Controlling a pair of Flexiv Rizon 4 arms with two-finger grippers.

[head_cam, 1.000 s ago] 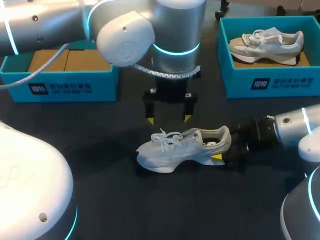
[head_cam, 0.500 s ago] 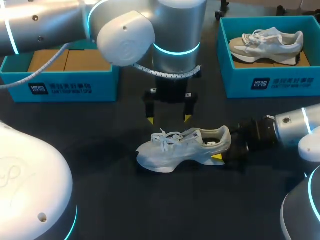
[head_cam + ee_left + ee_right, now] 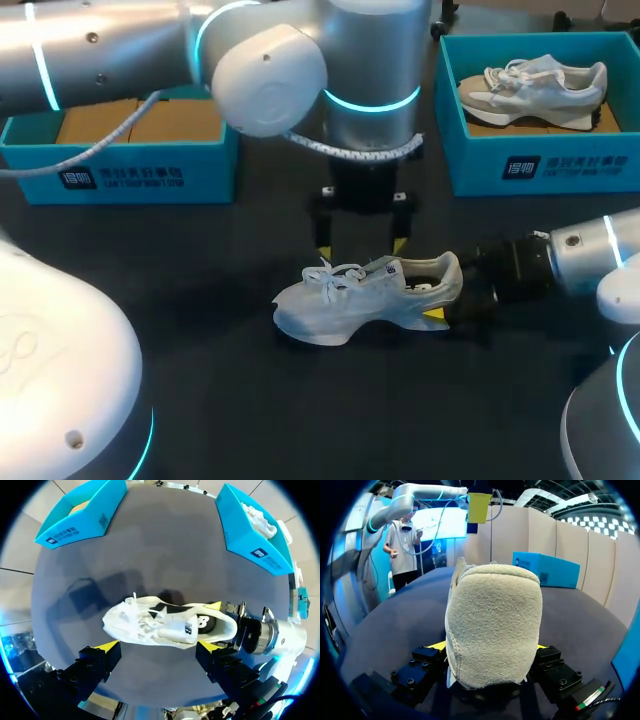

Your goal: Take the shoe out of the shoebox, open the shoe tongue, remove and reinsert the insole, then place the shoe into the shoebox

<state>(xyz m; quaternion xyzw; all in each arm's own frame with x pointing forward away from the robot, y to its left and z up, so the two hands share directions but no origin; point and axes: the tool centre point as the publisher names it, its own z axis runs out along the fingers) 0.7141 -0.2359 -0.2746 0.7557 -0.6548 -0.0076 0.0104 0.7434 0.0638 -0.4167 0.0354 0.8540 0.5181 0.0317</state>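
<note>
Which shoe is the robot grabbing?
The white shoe on the table, its heel pinched by the right gripper. The other shoe lies in the blue shoebox at the far right, untouched.

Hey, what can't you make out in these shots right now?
Front of the insole: left wrist view, the tongue and shadow hide it.
Front of the shoe: right wrist view, the heel blocks it.
Back of the left box: head view, the left arm covers it.

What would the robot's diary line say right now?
shoe: on table | right tool: shut on shoe | left tool: open, above shoe
</note>
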